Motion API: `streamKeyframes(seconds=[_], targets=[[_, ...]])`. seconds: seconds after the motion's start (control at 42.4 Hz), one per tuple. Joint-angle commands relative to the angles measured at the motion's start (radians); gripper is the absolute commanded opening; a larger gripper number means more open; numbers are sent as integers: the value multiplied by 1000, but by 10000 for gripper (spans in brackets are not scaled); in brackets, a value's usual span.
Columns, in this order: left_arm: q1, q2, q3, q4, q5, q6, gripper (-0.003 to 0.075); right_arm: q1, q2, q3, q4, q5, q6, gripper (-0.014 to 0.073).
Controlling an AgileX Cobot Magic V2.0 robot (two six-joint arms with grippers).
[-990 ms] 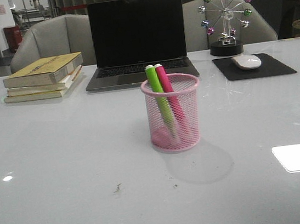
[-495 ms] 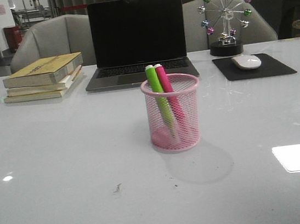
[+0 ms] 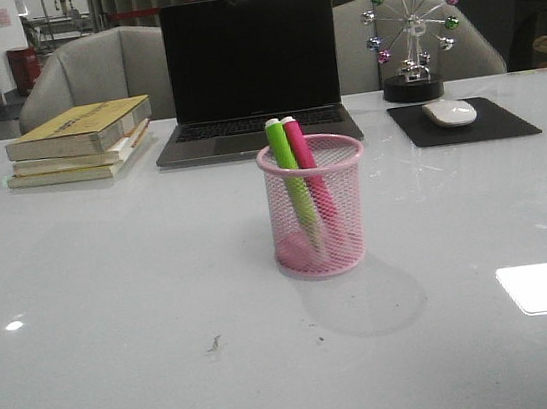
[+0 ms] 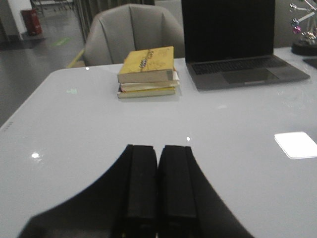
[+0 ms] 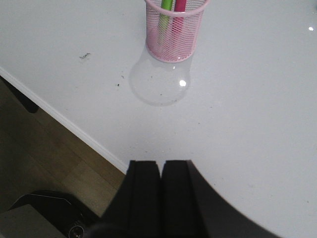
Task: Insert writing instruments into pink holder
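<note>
Green marker and pink marker lean in pink cup | book title unreadable | both jaws closed, empty, seen only by wrist cameras: left gripper, right gripper

bright room | ceiling glare patch on table (soft focus)

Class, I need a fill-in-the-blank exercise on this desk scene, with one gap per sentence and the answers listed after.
1. The green marker and the pink marker both stand inside the pink ____.
2. The holder stands in front of the ____.
3. The mouse rests on a black ____.
4. Both grippers, left and right, are ____.

Answers: holder; laptop; mousepad; shut
</note>
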Motion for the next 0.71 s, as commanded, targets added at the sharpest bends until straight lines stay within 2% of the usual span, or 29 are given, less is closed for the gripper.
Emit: streamKeyframes(seconds=[0.0, 0.094, 0.236, 0.683], targets=[[41, -22, 43, -63, -217, -10, 91, -2, -3, -28, -4, -59, -6, 57], [42, -45, 90, -84, -292, -10, 91, -2, -3, -28, -4, -59, -6, 57], [35, -45, 87, -84, -314, -10, 91, -2, -3, -28, -4, -58, -6, 57], [35, -45, 87, -84, -316, -10, 91, -2, -3, -28, -4, -56, -6, 57]])
